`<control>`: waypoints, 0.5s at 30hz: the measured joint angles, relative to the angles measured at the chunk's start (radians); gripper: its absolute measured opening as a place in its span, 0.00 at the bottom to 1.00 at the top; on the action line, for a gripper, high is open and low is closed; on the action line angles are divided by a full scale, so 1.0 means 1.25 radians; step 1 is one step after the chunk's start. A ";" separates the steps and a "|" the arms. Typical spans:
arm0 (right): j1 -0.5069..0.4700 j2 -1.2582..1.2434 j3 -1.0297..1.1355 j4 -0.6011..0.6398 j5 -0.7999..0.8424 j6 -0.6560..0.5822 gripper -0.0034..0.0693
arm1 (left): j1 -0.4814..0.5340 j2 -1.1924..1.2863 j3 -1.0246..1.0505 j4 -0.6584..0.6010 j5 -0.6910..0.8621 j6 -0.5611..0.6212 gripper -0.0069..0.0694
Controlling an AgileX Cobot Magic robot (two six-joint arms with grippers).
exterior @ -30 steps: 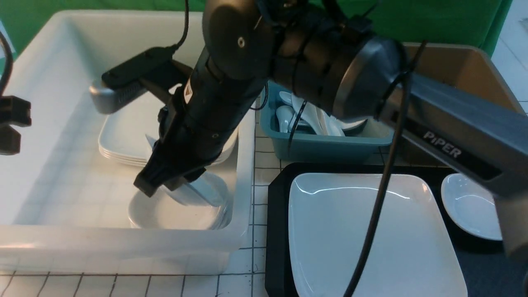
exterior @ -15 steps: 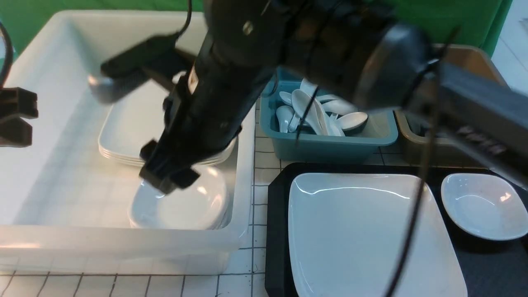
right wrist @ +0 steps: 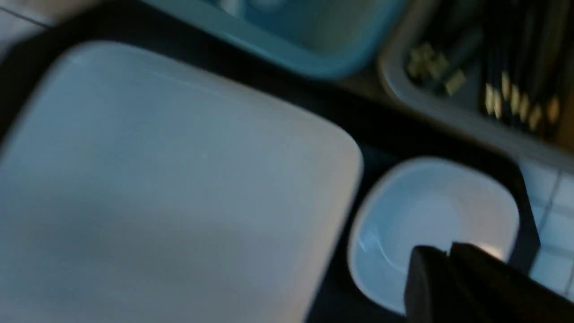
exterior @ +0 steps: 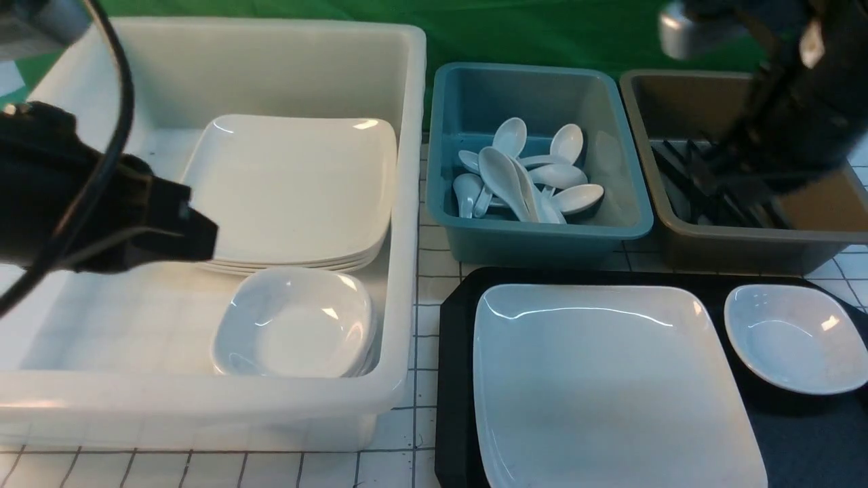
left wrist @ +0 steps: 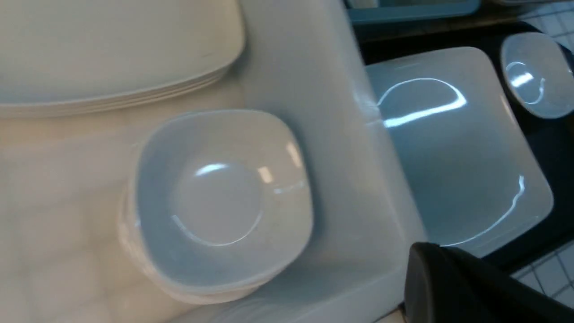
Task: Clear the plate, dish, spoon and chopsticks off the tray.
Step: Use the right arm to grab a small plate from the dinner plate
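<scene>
The large white plate (exterior: pixel 603 386) lies on the black tray (exterior: pixel 456 379), with a small white dish (exterior: pixel 793 339) to its right on the same tray. My right gripper (right wrist: pixel 448 253) hovers above that dish (right wrist: pixel 403 211), its fingers together with nothing between them. In the front view the right arm (exterior: pixel 800 102) is blurred above the brown bin. My left gripper (exterior: pixel 200 237) is shut and empty over the white bin, near the stacked dishes (left wrist: pixel 219 197). White spoons (exterior: pixel 522 169) lie in the teal bin, black chopsticks (exterior: pixel 705 183) in the brown one.
The white bin (exterior: pixel 407 203) holds a stack of large plates (exterior: pixel 291 190) and a stack of small dishes (exterior: pixel 295 325). The teal bin (exterior: pixel 542 244) and the brown bin (exterior: pixel 746 251) stand behind the tray. A grid-marked tabletop (exterior: pixel 424 318) shows between bin and tray.
My right arm let a small dish go onto the stack in the white bin and swung right, above the tray's dish. My left arm moved in over the white bin.
</scene>
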 joint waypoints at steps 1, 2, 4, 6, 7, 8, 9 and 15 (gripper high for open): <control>-0.043 -0.007 0.044 0.003 -0.014 0.001 0.25 | -0.036 0.003 0.000 -0.001 -0.016 -0.009 0.09; -0.078 -0.010 0.094 0.009 -0.030 0.001 0.33 | -0.070 0.007 0.000 0.000 -0.032 -0.015 0.09; -0.123 -0.007 0.193 0.018 -0.071 -0.007 0.54 | -0.133 0.025 0.000 0.007 -0.063 -0.029 0.09; -0.140 -0.001 0.257 0.022 -0.108 -0.030 0.67 | -0.183 0.046 0.000 0.020 -0.079 -0.035 0.09; -0.142 0.004 0.281 0.023 -0.128 -0.043 0.71 | -0.195 0.057 0.000 0.028 -0.082 -0.036 0.09; -0.143 0.008 0.306 0.024 -0.145 -0.053 0.74 | -0.213 0.071 0.000 0.035 -0.086 -0.037 0.09; -0.144 0.010 0.315 0.025 -0.154 -0.057 0.75 | -0.218 0.076 0.000 0.037 -0.087 -0.037 0.09; -0.144 0.066 0.368 0.021 -0.274 -0.115 0.78 | -0.240 0.133 0.000 0.052 -0.098 -0.037 0.09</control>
